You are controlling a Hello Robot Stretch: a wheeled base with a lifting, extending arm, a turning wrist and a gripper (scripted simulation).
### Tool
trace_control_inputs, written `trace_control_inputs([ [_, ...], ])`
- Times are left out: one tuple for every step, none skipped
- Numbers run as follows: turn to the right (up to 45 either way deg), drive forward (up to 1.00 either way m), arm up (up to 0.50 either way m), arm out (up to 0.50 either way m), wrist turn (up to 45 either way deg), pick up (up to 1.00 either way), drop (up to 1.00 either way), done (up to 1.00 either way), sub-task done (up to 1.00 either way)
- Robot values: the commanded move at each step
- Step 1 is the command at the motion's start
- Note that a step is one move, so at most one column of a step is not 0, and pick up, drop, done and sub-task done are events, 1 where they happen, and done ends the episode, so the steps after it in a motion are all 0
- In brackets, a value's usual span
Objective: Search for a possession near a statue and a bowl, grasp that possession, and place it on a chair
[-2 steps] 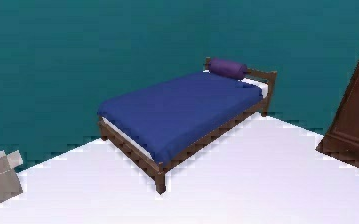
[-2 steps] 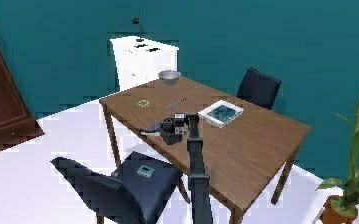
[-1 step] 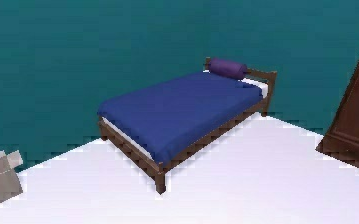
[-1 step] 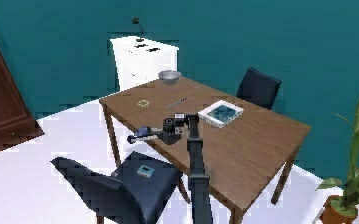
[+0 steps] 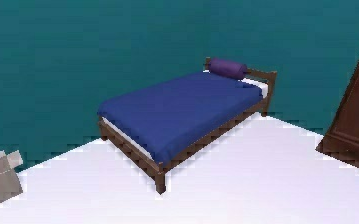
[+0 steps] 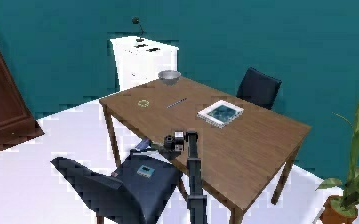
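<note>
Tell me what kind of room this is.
Probably a bedroom with a work or dining corner: a bed with a blue cover and purple pillow, a wooden table holding a bowl, and a dark chair at its far side.

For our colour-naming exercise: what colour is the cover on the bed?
The cover is dark blue, with a purple pillow at its head. The forward view shows it best.

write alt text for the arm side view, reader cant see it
A brown wooden table stands in a teal-walled room, carrying a grey bowl and a flat book-like item, with one dark chair behind it and a dark office chair in front. The robot's arm rises from the bottom edge, its gripper near the table's front edge.
</note>
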Motion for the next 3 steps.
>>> trace_control_inputs([
  [0.0, 0.0, -0.32, 0.0, 0.0, 0.0, 0.0, 0.0, 0.0],
  [0.0, 0.0, 0.0, 0.0, 0.0, 0.0, 1.0, 0.0, 0.0],
  [0.0, 0.0, 0.1, 0.0, 0.0, 0.0, 0.0, 0.0, 0.0],
])
